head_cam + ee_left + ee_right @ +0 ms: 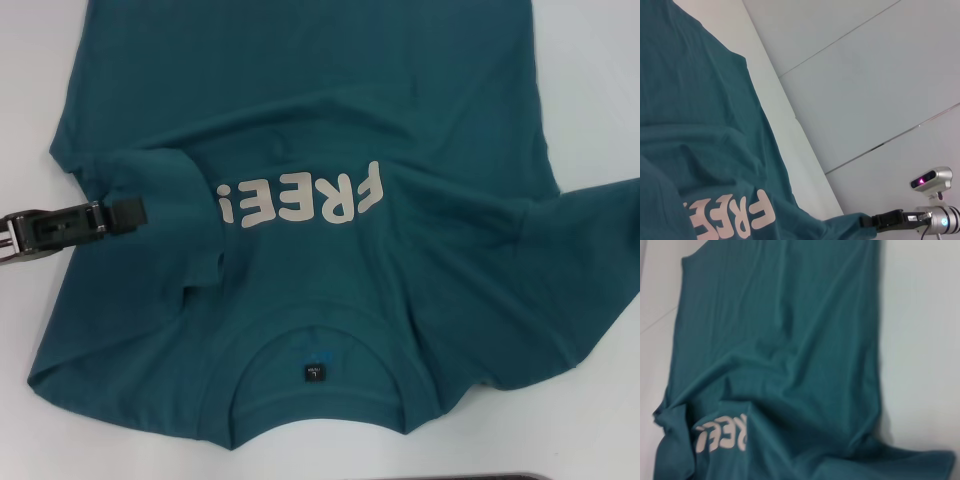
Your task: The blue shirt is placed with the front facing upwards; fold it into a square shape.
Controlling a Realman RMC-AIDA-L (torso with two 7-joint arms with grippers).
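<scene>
Blue shirt (330,130) is lying limp and light, sleeve folding toward the FREE! lettering (300,203). Left gripper (125,213) is open above that sleeve. Right gripper (875,222) is clamping the opposite sleeve; I'd grab hems, not mid-fabric.

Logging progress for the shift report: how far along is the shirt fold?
Early stage. Done: the blue shirt lies front up, and its left sleeve is folded in beside the "FREE!" lettering. In hand: the left gripper sits at that sleeve; the right gripper is at the outspread right sleeve. Left: right sleeve, body folds.
</scene>
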